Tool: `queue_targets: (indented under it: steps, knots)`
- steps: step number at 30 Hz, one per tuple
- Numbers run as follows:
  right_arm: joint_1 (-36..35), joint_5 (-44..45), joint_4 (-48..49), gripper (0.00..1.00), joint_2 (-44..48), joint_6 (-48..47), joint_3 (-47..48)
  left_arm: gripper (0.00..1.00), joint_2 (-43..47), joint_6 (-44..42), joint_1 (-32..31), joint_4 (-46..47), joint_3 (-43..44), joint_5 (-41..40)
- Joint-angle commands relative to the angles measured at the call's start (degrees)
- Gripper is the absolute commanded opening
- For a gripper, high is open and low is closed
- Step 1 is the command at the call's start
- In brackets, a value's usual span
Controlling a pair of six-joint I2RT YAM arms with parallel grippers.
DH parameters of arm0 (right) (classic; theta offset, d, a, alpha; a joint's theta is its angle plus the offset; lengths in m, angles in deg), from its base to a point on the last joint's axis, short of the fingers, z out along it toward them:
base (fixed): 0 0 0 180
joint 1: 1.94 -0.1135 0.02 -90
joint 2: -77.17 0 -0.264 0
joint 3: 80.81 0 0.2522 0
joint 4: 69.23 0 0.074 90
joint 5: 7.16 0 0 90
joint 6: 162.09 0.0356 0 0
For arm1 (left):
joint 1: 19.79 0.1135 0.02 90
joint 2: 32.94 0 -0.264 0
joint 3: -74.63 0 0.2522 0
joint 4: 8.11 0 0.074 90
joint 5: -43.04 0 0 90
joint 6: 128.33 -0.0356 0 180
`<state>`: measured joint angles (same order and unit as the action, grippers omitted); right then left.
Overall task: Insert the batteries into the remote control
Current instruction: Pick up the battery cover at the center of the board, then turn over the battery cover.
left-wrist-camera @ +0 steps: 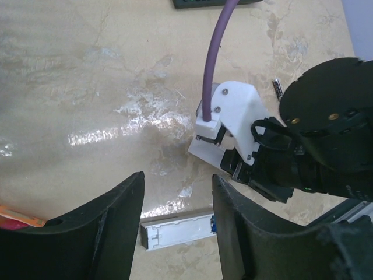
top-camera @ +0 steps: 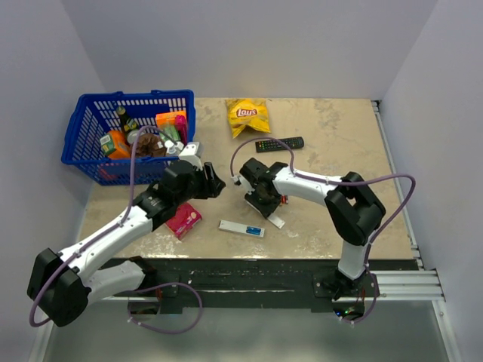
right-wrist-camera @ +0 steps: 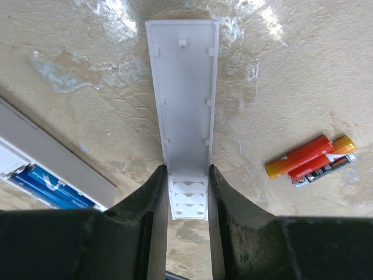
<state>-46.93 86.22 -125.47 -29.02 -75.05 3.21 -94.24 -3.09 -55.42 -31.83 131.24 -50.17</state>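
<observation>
**Remote control [top-camera: 241, 228] open on the table, its cover in my right grip**

The remote control lies flat near the front edge of the table [top-camera: 332, 136]. Its back bay is open, with blue batteries [right-wrist-camera: 51, 185] inside. Just beside it lies its white back cover [right-wrist-camera: 183, 87]. My right gripper [right-wrist-camera: 187, 175] is clamped on the near end of that strip, a finger against each long edge. Two red-orange batteries [right-wrist-camera: 309, 158] lie side by side on the tabletop to the right of the cover. My left gripper [left-wrist-camera: 178, 178] hangs above the remote control, jaws apart and holding nothing.
</observation>
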Motion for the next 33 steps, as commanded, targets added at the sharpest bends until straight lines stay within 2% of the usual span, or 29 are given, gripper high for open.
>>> queue_targets:
  steps: [1,5,10,17,26,33]
  knots:
    - [0.08,0.31,1.35,0.15,5.20,1.11,0.76,0.55,0.57,4.48,0.66,7.66,-3.03,1.53]
    - [0.08,0.31,1.43,0.15,6.78,1.38,1.20,0.55,-0.93,7.38,1.97,14.50,-5.84,2.94]
    - [0.17,0.58,1.52,0.15,8.80,1.99,1.63,0.56,-3.91,11.60,4.17,23.21,-9.53,9.17]
    - [0.17,0.40,1.70,0.15,12.32,2.52,3.21,0.59,-10.94,15.02,4.26,34.81,-9.45,18.48]
    - [0.08,-1.71,2.49,0.15,16.10,5.60,4.98,0.60,-17.10,17.75,3.91,40.36,-7.70,24.20]
    - [0.17,-3.20,3.63,0.15,18.12,6.65,4.54,0.58,-19.91,19.33,3.03,42.56,-6.73,25.53]
